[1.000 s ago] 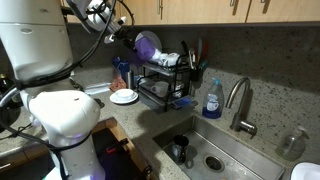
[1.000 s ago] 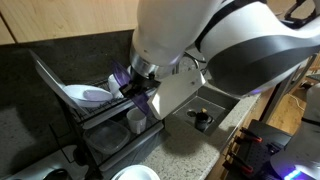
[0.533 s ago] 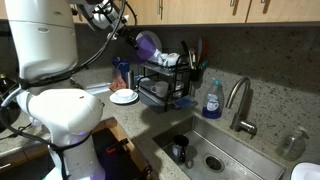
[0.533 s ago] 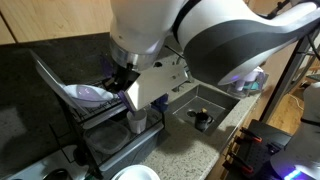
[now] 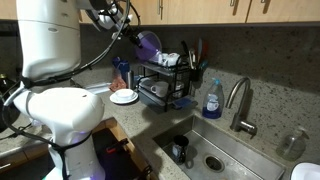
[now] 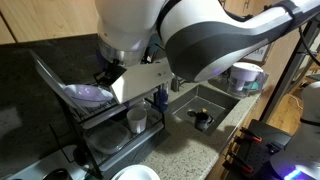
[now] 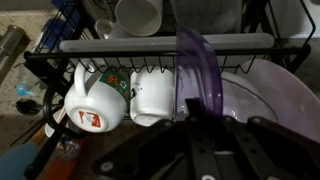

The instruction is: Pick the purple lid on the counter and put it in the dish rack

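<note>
My gripper (image 5: 137, 38) is shut on the purple lid (image 5: 149, 44) and holds it on edge above the left end of the black wire dish rack (image 5: 172, 82). In the wrist view the lid (image 7: 196, 72) stands upright from my gripper (image 7: 192, 112), over the rack's top tier (image 7: 150, 44), next to a pale plate (image 7: 262, 100) and mugs (image 7: 152, 92). In an exterior view the arm hides the lid; only the rack (image 6: 95, 130) shows below the gripper. The grey speckled counter (image 5: 262, 140) runs round the sink.
A white plate (image 5: 124, 97) lies on the counter beside the rack. A blue soap bottle (image 5: 212, 98) and tap (image 5: 240, 100) stand by the steel sink (image 5: 215, 155). Cups and utensils fill the rack. Wooden cabinets hang above.
The arm has carried the lid a little further over the rack's top tier, and the arm's body has shifted a little in the exterior view.
</note>
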Available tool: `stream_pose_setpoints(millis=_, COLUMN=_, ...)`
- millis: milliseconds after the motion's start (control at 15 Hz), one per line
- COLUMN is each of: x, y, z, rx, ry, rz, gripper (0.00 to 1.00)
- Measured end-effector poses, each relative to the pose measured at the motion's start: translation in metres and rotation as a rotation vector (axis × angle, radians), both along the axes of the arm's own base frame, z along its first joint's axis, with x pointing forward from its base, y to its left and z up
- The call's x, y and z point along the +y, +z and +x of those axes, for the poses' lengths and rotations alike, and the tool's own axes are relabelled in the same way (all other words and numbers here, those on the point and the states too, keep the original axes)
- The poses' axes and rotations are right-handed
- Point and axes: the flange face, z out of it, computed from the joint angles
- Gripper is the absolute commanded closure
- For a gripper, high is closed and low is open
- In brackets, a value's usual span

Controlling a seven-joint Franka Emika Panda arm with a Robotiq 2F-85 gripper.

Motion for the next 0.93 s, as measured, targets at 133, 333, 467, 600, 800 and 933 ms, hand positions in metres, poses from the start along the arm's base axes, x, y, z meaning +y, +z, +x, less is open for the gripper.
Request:
stream_pose_setpoints(millis=133, x=0.000, y=0.002, z=0.006, rx=-0.016, ry=-0.011, rz=0.004, gripper=0.99)
stream_pose_setpoints(millis=333, x=-0.001, y=0.002, z=0.015, rx=-0.028, ry=-0.025, rz=0.008, gripper=0.99)
stream_pose_setpoints(millis=467, x=-0.001, y=0.002, z=0.020, rx=-0.036, ry=-0.032, rz=0.009, gripper=0.99)
stream_pose_setpoints(millis=600, x=-0.001, y=0.002, z=0.023, rx=-0.047, ry=-0.045, rz=0.015, gripper=0.99)
stream_pose_setpoints(millis=800, x=0.000, y=0.005, z=0.026, rx=-0.065, ry=-0.054, rz=0.021, gripper=0.99)
stream_pose_setpoints(millis=933, x=0.000, y=0.010, z=0.028, rx=-0.085, ry=-0.052, rz=0.016, gripper=0.99)
